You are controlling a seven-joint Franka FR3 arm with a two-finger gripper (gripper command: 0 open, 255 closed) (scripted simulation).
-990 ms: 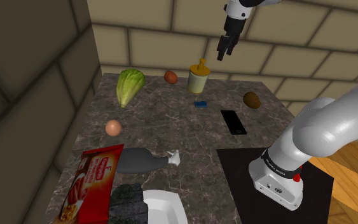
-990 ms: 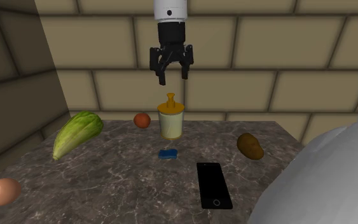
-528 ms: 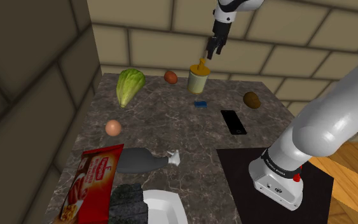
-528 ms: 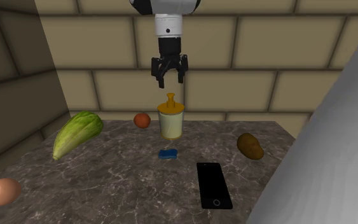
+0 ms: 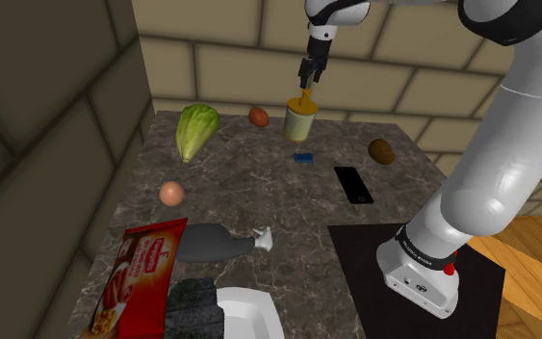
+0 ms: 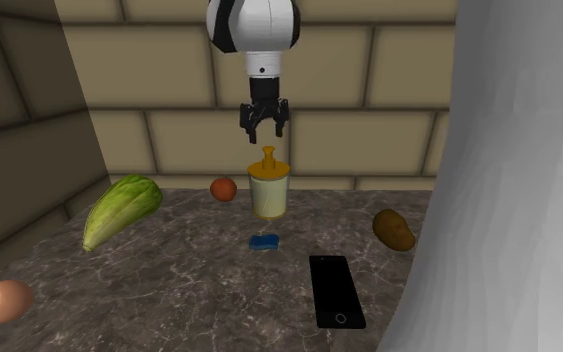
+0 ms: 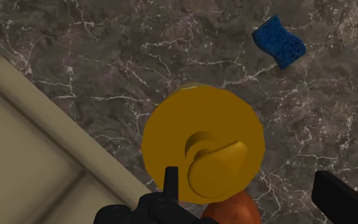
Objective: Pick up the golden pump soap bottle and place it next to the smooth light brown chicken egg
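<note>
The golden pump soap bottle [image 5: 300, 117] stands upright at the far edge of the dark marbled counter [image 5: 259, 197], close to the block wall. Its long axis runs straight up and down. Seen from the wrist, its spout turns away from the wall, towards the nearer side where a small blue sponge [image 7: 279, 41] lies. The black gripper [image 6: 265, 128] hangs right above the pump, its fingers spread and clasping nothing, the tips just over the pump head. A reddish round thing [image 6: 223, 188] sits just beside the bottle on the second exterior view's left, with a lettuce [image 6: 121, 210] farther left. The light brown egg [image 5: 170, 193] rests well apart from the bottle, nearer and towards the shoulder view's left. A black phone [image 6: 336, 290] lies nearer than the sponge.
</note>
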